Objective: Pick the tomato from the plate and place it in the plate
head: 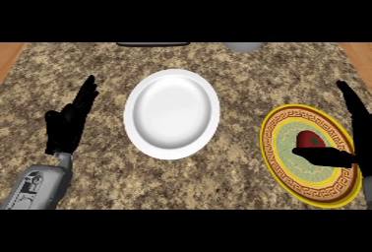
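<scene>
A red tomato [310, 140] with a green stem spot lies on the patterned yellow-rimmed plate [277, 127] at the right of the counter. A plain white plate [171, 113] sits in the middle, with nothing on it. My right hand [357, 142] is at the right edge beside the patterned plate, fingers straight and pointing up, thumb stretched across just below the tomato; it stands open. My left hand [67, 123] rests open at the left, fingers up, well apart from the white plate.
The speckled granite counter [94, 64] has wooden strips at its far left and right edges. A dark flat object [152, 44] and a grey round object [242, 47] sit at the back edge, partly cut off.
</scene>
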Robot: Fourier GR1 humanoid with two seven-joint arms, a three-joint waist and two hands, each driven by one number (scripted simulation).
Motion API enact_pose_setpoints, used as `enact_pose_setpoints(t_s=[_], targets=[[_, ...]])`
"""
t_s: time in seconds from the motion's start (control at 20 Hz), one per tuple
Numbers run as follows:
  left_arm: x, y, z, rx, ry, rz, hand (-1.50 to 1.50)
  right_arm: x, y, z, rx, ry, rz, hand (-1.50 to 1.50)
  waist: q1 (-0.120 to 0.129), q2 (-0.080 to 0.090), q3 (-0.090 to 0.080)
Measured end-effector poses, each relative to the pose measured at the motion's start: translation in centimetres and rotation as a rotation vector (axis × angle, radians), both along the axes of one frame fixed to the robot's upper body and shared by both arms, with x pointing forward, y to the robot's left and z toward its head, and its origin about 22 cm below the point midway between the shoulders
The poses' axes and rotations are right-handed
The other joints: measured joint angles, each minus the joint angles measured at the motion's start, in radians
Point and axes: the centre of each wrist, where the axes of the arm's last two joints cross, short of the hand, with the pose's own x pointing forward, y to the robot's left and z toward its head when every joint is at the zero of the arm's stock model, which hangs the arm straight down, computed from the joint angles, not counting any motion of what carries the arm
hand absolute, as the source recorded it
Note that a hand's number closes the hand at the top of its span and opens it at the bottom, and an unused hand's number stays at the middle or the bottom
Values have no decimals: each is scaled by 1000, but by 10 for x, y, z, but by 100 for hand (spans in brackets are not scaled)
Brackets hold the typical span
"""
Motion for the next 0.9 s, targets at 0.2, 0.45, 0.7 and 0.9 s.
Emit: enact_pose_setpoints(t_s=[0.2, 0.45, 0.7, 0.9], targets=[[-3, -4, -4, -2, -2, -9, 0, -2, -11, 31, -59, 192, -24, -150, 5, 2, 0], [0, -8, 4, 3, -3, -17, 0, -2, -9, 62, -91, 359, -42, -150, 12, 4, 2], [4, -4, 8, 7, -8, -17, 0, 9, -13, 59, -79, 443, -55, -150, 17, 7, 3], [2, -6, 8, 5, -9, -22, 0, 16, -12, 53, -70, 479, -49, -150, 18, 7, 3]])
